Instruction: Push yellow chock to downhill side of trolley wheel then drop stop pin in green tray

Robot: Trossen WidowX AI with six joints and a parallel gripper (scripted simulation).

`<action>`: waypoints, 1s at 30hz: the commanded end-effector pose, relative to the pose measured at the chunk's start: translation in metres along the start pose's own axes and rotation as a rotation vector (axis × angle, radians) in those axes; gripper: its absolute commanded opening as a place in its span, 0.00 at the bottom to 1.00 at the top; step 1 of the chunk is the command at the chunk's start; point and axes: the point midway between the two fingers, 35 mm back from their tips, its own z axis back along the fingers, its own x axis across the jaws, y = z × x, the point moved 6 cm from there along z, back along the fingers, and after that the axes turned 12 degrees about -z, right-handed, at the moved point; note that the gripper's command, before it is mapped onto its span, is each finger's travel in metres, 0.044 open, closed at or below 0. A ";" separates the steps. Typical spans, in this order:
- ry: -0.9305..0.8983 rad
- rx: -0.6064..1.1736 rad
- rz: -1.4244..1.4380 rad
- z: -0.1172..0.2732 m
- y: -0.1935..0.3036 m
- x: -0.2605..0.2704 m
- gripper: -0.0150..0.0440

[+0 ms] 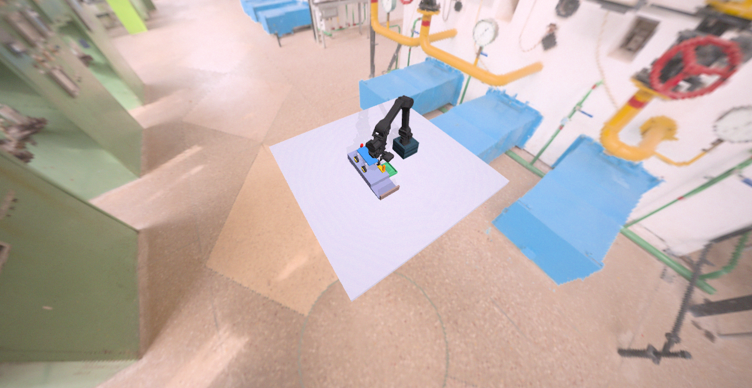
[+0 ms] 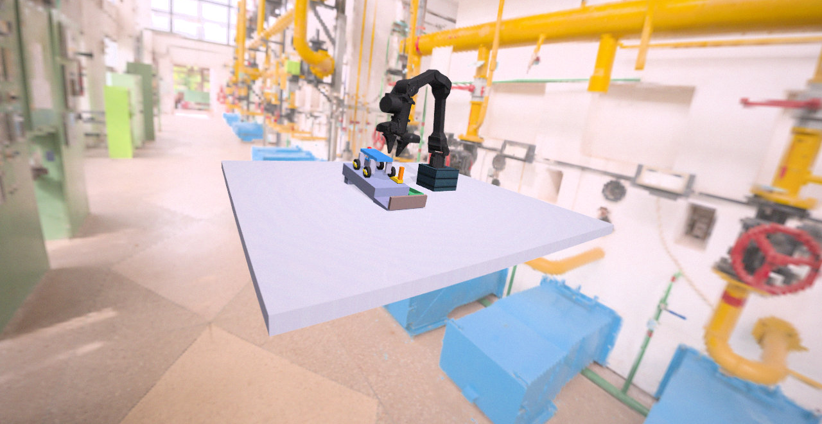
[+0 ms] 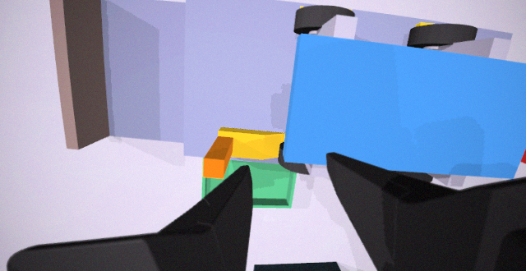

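The blue-topped trolley (image 1: 366, 155) (image 2: 376, 155) (image 3: 349, 98) stands on the ramp (image 1: 374, 177) (image 2: 389, 190) (image 3: 230, 57). The yellow chock (image 1: 382, 168) (image 2: 396, 180) (image 3: 255, 144) lies on the ramp at the downhill side of the trolley's near front wheel, its orange handle (image 2: 401, 173) (image 3: 214, 167) upright. The deck edge hides where chock and wheel meet, so I cannot tell contact. The red pin head (image 1: 361, 145) (image 2: 369, 148) (image 3: 523, 156) shows at the uphill end. My gripper (image 2: 394, 153) (image 3: 288, 167) is open and empty, above the trolley's downhill near corner. The green tray (image 3: 292, 189) (image 2: 416, 191) lies beside the ramp.
A brown end board (image 1: 389, 192) (image 2: 408, 202) (image 3: 88, 70) stands at the ramp's foot. The dark base block (image 1: 405, 147) (image 2: 437, 178) (image 3: 296, 268) under my arm stands beyond the tray. The ramp and tray rest on a pale table (image 1: 368, 248) (image 2: 345, 243).
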 end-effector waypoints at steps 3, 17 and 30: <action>0.036 -0.005 0.221 0.003 -0.008 -0.029 0.58; 0.102 0.046 0.734 0.006 -0.014 -0.088 0.58; 0.128 0.149 1.217 0.009 -0.010 -0.142 0.58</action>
